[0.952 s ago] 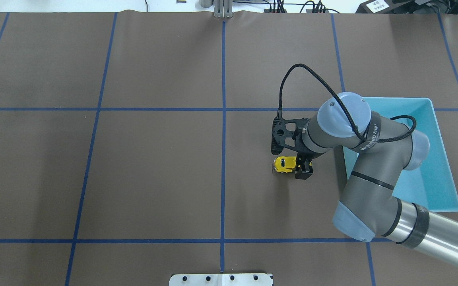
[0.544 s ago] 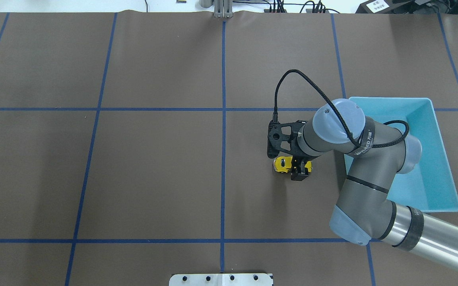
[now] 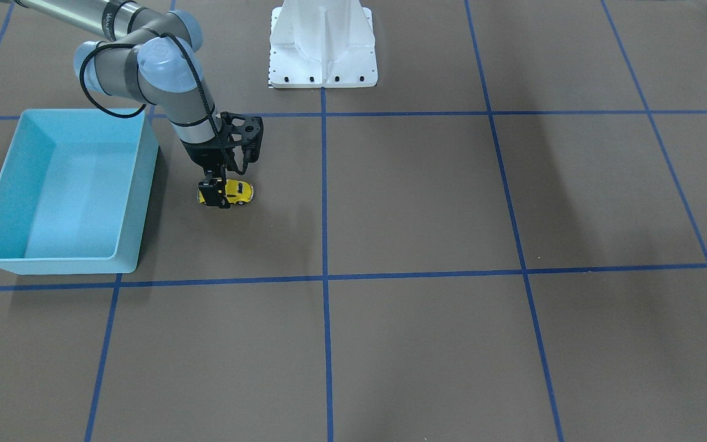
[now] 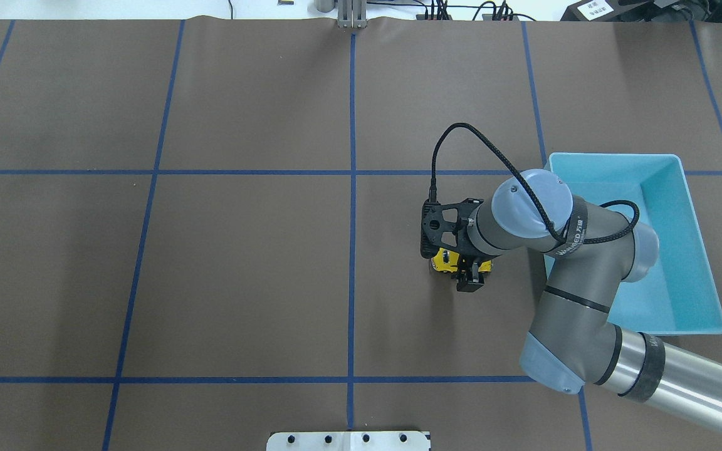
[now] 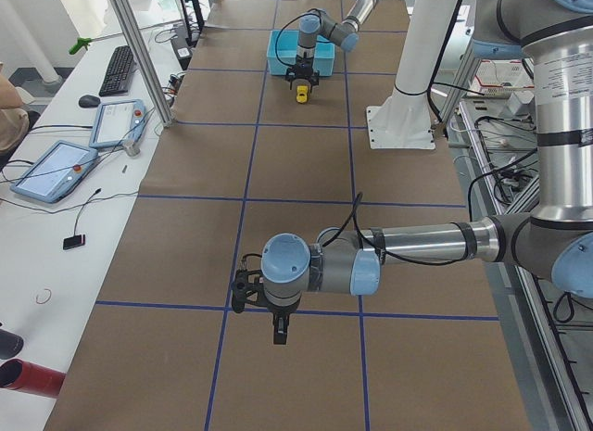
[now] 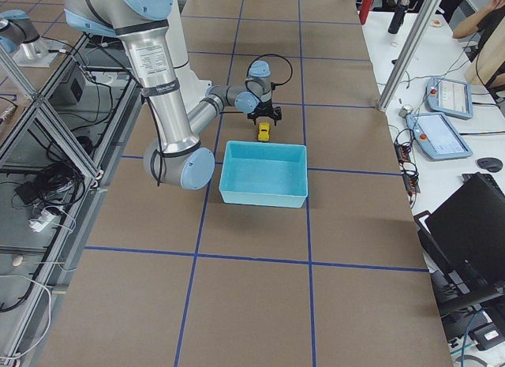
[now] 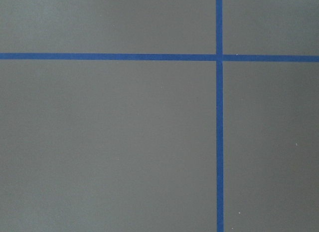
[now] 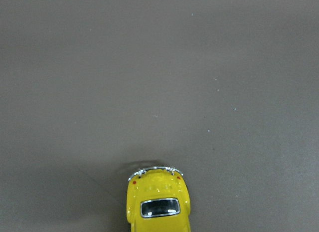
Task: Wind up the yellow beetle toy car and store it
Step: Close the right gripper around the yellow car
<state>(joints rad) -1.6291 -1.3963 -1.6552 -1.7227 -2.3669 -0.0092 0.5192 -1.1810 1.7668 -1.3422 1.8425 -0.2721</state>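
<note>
Count: one yellow toy car [image 3: 240, 191], one blue bin [image 3: 53, 266], one white pedestal [image 3: 323, 43], and two arms, the right arm [image 4: 586, 294] and the left arm [image 5: 408, 246], each carrying one gripper, so two in all: the right gripper [image 3: 217, 195] and the left gripper [image 5: 279, 331]. One brown table mat [image 4: 242, 269], and the overhead view has seven blue tape lines [image 4: 351, 125] on it, five running away from the robot and two running across. Desk [image 5: 56, 227] in the left-end view: two tablets [image 5: 119, 122], one keyboard [image 5: 119, 69], one mouse [image 5: 88, 101]; the right-end view adds one laptop [image 6: 472, 225].
</note>
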